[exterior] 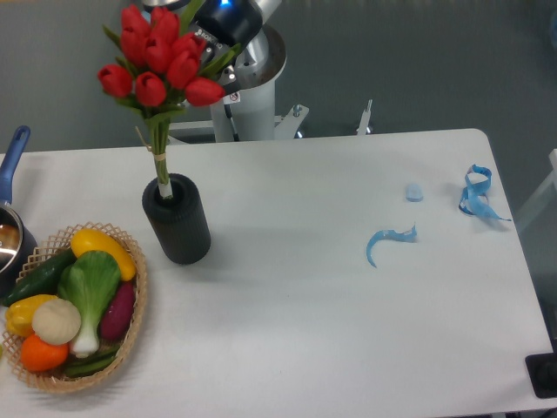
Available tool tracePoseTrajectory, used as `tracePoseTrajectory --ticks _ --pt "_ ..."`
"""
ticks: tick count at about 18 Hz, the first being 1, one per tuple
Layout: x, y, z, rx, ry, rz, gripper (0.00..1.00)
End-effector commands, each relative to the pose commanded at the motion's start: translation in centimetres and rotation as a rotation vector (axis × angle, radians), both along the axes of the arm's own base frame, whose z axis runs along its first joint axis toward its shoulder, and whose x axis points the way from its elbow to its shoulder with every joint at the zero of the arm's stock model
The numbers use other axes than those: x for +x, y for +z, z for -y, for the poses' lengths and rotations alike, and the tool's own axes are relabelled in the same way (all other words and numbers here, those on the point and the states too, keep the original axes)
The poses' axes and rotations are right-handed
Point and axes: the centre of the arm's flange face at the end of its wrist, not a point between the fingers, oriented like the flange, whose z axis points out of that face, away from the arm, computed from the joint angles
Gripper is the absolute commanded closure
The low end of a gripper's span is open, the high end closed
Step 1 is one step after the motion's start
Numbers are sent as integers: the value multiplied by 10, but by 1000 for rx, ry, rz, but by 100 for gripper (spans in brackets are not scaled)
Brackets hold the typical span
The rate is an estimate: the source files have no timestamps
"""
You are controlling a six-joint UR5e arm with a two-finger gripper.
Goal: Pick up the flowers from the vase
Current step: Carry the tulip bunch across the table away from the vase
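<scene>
The flowers, red tulip buds with green leaves on thin pale-green stems, stand upright at the top left. The pale lower end of the stems sits just at the mouth of the vase, a matte black cylinder on the table's left side. My gripper comes down from the top edge right behind the blooms and leaves. Its fingers are mostly hidden by the buds. The bunch hangs raised with only its stem tip at the vase mouth, so it looks held by the gripper.
A wicker basket of colourful vegetables lies at the front left, close to the vase. A blue-handled pot sits at the left edge. Blue tape scraps lie on the right of the white table.
</scene>
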Motion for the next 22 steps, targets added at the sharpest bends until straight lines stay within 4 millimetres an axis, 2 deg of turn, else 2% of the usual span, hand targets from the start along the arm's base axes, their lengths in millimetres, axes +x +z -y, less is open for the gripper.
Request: tracePoseTrajectory --ticks 3,7,11,15,18,20,22 --pt "-28 -3 18 -10 80 -9 96" --pt "-93 -2 62 -11 237 -24 96" --pt "-162 -27 80 -75 300 -37 93" --pt "-227 -85 86 -350 369 -85 93" --pt "-265 -117 71 -406 344 -59 93" --pt "-271 -129 61 -419 304 -83 93" --pt "-279 -132 63 -493 313 -130 93"
